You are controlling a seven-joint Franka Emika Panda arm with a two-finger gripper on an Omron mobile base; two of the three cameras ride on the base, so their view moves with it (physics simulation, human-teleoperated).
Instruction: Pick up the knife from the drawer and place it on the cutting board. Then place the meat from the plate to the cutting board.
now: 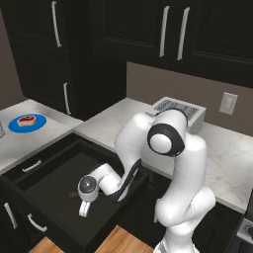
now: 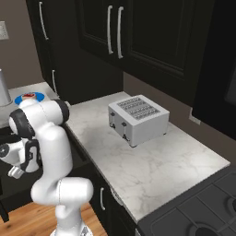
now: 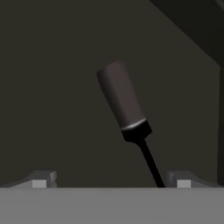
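Note:
In the hand view the knife lies on the dark floor of the drawer, its brown-grey handle pointing away and its thin black blade running back toward my fingertips. My gripper hangs open just above it, nothing between the jaws. From the left base view the gripper is lowered into the open drawer. The blue plate with the meat sits on the counter to the left; the plate and meat also appear beyond my arm. The cutting board is out of view.
A silver toaster stands on the marble counter to the right. Smaller black drawers with silver handles flank the open one. Black wall cabinets hang overhead. A stovetop corner lies far right.

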